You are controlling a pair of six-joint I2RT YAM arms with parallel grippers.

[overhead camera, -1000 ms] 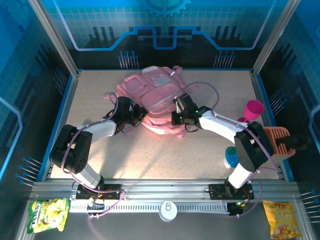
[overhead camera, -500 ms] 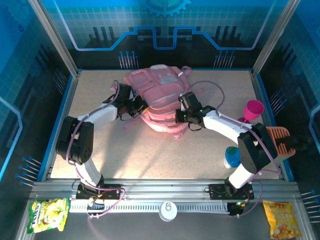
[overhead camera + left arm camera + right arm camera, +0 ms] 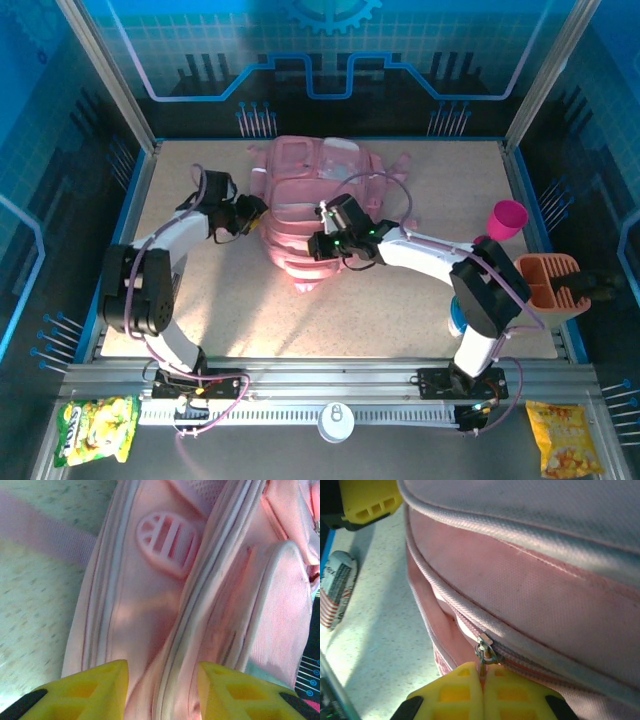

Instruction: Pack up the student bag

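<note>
The pink student bag [image 3: 300,178] lies at the back middle of the table. My left gripper [image 3: 254,215] is at its left side, jaws apart. In the left wrist view the left gripper [image 3: 162,680] is open, with a piped seam of the bag [image 3: 165,580] running up between the yellow fingers [image 3: 100,687]. My right gripper [image 3: 318,246] is at the bag's near left part. The right wrist view has the right gripper [image 3: 483,682] shut on the metal zipper pull [image 3: 485,652] of a partly open zip on the bag [image 3: 545,580].
A magenta goblet cup [image 3: 507,220] and an orange holder [image 3: 550,285] stand at the right edge. A blue item [image 3: 458,318] is half hidden behind the right arm. A small striped packet [image 3: 337,587] lies on the table beside the bag. Snack bags [image 3: 95,428] lie outside the front rail.
The bag has turned a little. My right gripper has travelled left along it with the zipper pull. My left gripper has moved left and opened.
</note>
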